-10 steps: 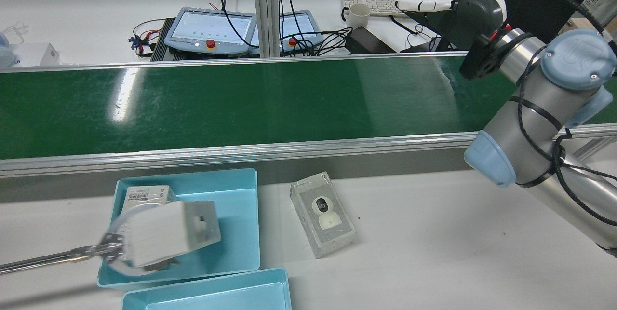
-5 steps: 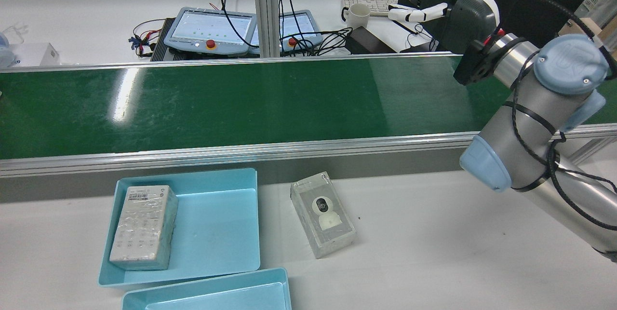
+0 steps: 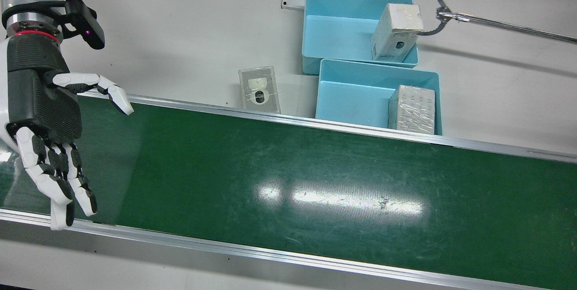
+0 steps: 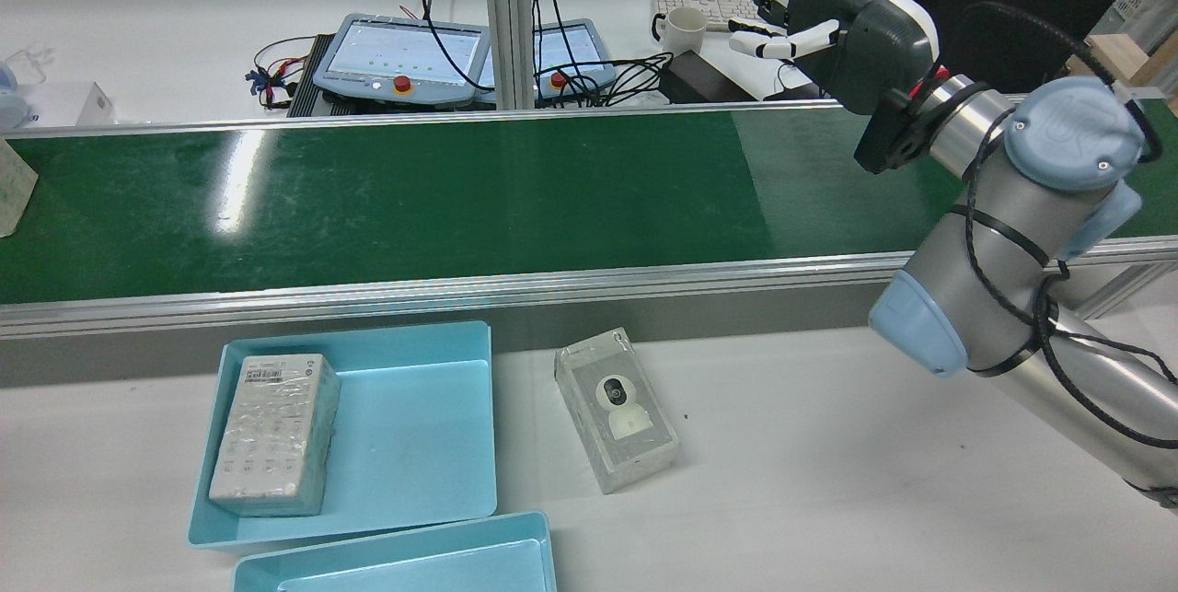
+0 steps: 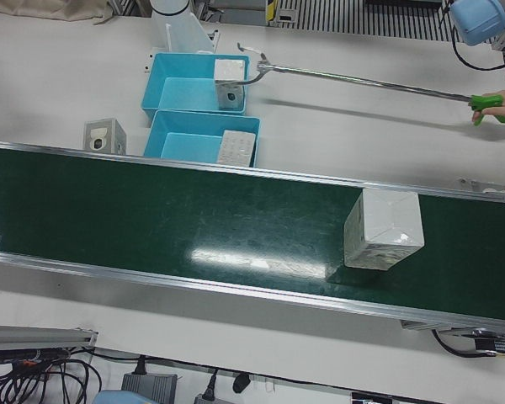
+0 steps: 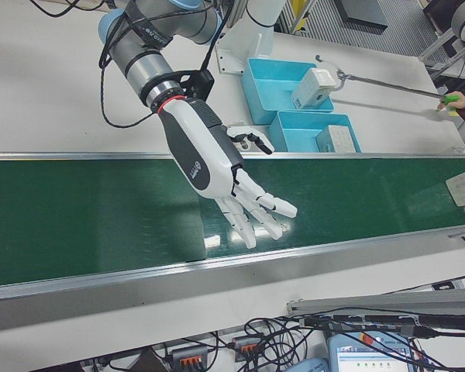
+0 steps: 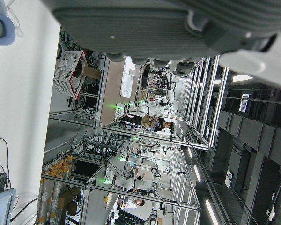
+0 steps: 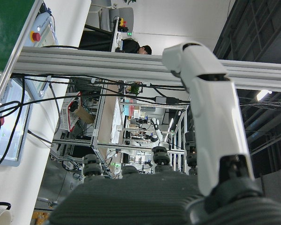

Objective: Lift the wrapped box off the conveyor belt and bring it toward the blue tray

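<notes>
On green conveyor belt (image 5: 194, 223), wrapped box (image 5: 384, 229) stood alone, well apart from right hand (image 6: 225, 174). Right hand hovered over belt, fingers (image 3: 58, 181) spread, holding nothing. Left hand: open and empty. Blue tray (image 4: 433, 426) sat on worktop (image 4: 810, 481) near belt-side edge, holding another wrapped box.

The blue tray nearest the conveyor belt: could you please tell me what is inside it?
The light blue plastic tray holds one plastic-wrapped whitish box, lying flat against one end wall. The rest of its floor is bare; whatever lies under the box is hidden.
</notes>
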Robot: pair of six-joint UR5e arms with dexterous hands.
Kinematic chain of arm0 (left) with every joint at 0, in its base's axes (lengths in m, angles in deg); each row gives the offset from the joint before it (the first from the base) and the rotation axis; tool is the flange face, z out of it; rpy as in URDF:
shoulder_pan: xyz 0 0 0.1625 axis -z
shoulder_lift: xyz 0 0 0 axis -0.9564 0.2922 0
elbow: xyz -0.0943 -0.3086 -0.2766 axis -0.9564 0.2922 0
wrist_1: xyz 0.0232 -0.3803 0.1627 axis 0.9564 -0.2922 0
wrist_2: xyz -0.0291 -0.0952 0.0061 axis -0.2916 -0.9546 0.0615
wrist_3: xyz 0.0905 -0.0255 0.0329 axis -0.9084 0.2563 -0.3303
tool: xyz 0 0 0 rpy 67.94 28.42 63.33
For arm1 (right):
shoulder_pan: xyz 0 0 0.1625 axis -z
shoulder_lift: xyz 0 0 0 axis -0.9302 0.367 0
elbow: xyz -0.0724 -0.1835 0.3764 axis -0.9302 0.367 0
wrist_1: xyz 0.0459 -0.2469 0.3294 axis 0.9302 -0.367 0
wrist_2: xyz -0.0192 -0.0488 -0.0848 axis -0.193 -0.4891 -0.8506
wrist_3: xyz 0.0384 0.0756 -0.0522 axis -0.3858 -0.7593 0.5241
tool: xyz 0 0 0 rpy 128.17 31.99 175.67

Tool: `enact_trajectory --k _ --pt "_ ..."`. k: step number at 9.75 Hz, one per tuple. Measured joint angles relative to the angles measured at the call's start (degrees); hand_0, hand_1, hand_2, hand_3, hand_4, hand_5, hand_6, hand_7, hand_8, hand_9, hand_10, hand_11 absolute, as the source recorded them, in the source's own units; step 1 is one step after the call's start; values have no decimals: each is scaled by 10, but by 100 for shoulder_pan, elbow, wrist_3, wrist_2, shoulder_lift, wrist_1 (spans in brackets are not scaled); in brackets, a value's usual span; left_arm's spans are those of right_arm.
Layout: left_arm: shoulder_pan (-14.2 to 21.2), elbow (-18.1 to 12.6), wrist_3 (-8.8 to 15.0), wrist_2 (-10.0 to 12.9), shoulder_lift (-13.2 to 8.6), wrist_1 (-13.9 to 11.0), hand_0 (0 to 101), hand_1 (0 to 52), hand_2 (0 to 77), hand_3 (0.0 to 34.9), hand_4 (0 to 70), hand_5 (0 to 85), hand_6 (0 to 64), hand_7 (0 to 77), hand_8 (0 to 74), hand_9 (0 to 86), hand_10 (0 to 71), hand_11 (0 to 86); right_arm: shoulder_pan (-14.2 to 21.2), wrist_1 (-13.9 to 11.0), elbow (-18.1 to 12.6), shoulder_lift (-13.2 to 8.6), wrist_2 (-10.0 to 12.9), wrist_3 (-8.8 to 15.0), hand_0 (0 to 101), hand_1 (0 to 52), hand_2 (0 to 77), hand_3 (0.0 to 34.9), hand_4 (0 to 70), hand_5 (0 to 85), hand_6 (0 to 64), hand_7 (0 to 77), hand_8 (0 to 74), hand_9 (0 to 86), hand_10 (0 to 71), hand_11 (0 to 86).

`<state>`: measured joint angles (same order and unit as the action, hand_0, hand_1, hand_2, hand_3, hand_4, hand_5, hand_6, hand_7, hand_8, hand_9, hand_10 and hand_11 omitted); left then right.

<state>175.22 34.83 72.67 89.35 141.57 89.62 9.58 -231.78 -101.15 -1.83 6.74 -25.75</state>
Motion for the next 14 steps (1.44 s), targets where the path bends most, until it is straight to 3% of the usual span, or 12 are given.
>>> enact_trajectory --k 14 --pt "0 0 0 0 0 0 0 0 5 0 5 5 0 5 5 0 0 0 52 -9 54 -42 1 1 530 262 338 164 71 158 0 5 0 11 44 87"
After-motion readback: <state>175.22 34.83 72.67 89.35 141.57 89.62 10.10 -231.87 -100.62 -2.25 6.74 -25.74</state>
